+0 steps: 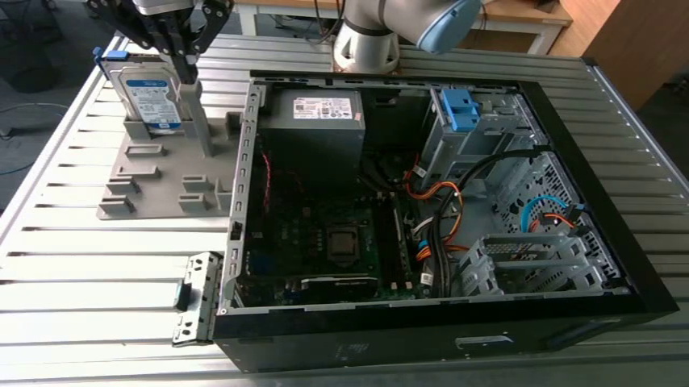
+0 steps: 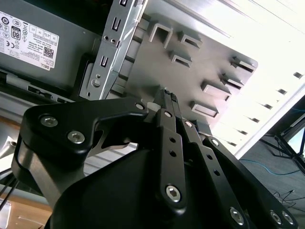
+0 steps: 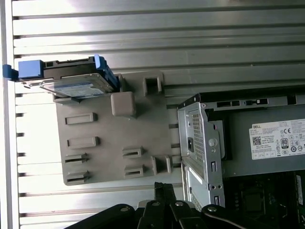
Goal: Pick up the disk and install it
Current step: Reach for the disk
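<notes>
The gripper [image 1: 186, 71] hangs closed and empty near the disk [image 1: 148, 95], which stands upright at the fixture plate's [image 1: 161, 177] corner, away from the computer case [image 1: 431, 343]. For a sound pick, open it wide, centre it over the disk's upper edge and descend vertically.

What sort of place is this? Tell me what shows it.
Probably a robotics lab bench: an open desktop case on a slatted metal table, a grey fixture plate holding the disk upright, and a robot arm base.

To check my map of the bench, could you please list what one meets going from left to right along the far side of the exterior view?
The disk → the grey power-supply box → the blue bracket inside the case.
</notes>
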Controlling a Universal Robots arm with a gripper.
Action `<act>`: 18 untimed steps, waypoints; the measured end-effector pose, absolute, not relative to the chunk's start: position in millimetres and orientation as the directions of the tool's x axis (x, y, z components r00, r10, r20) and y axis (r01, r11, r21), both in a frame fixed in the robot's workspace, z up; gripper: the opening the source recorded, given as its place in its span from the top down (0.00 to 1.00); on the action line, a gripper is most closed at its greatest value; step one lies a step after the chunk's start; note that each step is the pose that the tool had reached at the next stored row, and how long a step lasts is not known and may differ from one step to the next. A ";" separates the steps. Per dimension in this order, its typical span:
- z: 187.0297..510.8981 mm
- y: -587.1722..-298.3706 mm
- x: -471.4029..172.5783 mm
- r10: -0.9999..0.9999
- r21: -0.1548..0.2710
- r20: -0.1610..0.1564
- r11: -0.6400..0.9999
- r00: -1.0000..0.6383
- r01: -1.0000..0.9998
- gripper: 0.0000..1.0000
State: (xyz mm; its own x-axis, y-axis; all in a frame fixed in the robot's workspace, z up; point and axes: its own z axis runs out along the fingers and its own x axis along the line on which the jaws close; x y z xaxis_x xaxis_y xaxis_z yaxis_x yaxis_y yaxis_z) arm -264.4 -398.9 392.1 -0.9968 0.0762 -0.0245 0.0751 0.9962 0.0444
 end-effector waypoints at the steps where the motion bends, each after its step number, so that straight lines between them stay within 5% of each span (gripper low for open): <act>1: 392.1 -398.9 -264.5 0.076 0.044 -0.024 0.996 -0.997 0.075 0.89; 18: 391.6 -399.0 -272.5 0.076 0.044 -0.024 0.996 -0.997 0.075 0.89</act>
